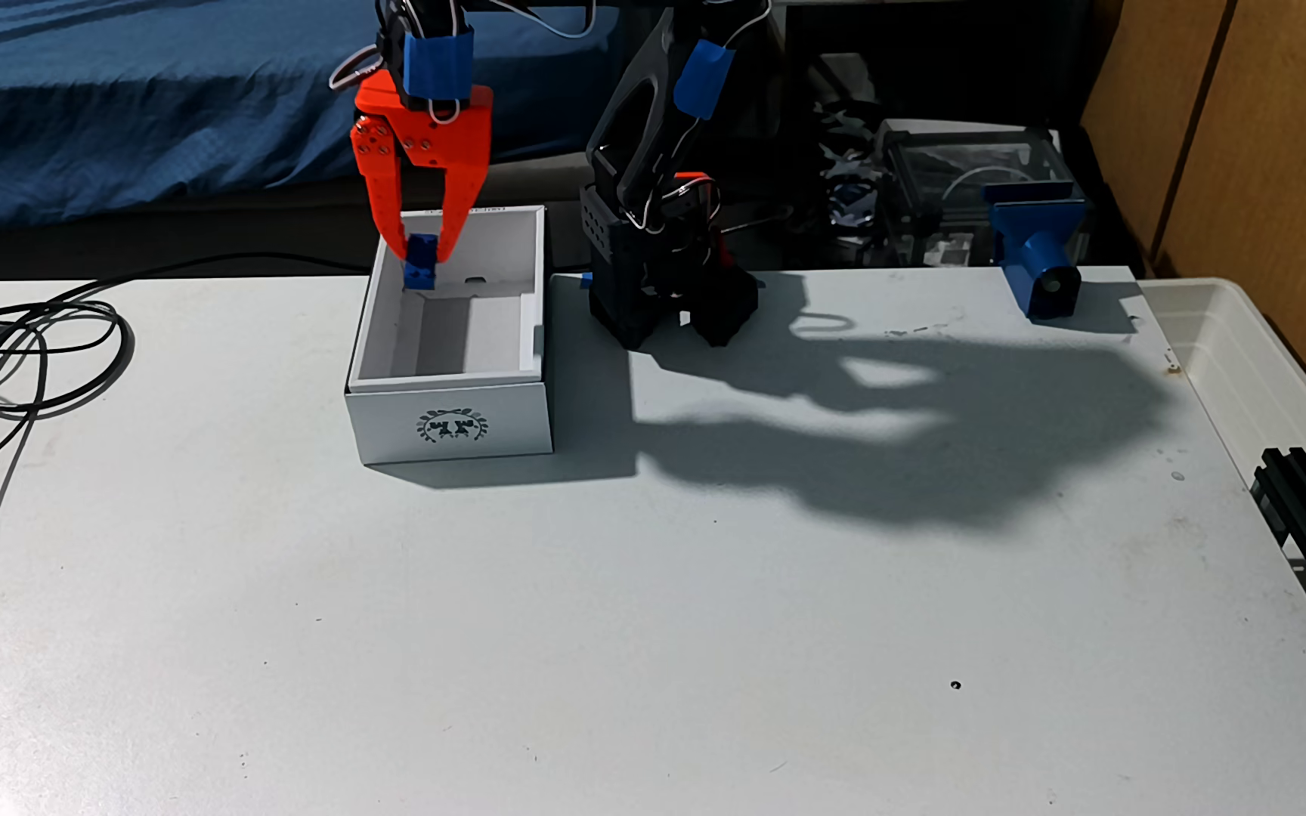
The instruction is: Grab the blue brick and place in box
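White rectangular cardboard box [452, 428] sits nearest; over its far-left corner my orange two-finger gripper [420, 253] pinches the small bright-blue studded plastic brick [420, 264]. Placing step; I judge release comes next.

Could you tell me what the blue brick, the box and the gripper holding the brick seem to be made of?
The blue brick looks like hard moulded plastic: saturated colour, crisp edges. The box looks like matte white cardboard: thin, flat walls, a printed dark emblem and a folded insert inside. The gripper appears to be orange 3D-printed plastic with a dull finish and visible screw heads, though layer lines cannot be made out.
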`<state>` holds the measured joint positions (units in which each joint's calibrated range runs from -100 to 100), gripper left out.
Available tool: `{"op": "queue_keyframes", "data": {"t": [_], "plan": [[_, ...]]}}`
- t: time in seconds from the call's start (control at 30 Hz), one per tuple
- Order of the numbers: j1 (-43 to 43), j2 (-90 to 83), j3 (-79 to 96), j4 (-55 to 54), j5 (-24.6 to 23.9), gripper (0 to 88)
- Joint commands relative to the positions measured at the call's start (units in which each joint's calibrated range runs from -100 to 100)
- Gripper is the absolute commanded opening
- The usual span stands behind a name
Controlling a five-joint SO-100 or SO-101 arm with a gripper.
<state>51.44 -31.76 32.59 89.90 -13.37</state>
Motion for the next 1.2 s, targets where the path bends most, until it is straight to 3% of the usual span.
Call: {"op": "queue_keyframes", "data": {"t": [0.0, 0.8, 1.17], "plan": [[0.3, -2.7, 1.5, -0.5, 0.3, 0.9], [3.0, -5.9, 3.9, -1.6, 0.3, 1.0], [3.0, -5.9, 3.8, -7.1, 0.8, 15.0]]}}
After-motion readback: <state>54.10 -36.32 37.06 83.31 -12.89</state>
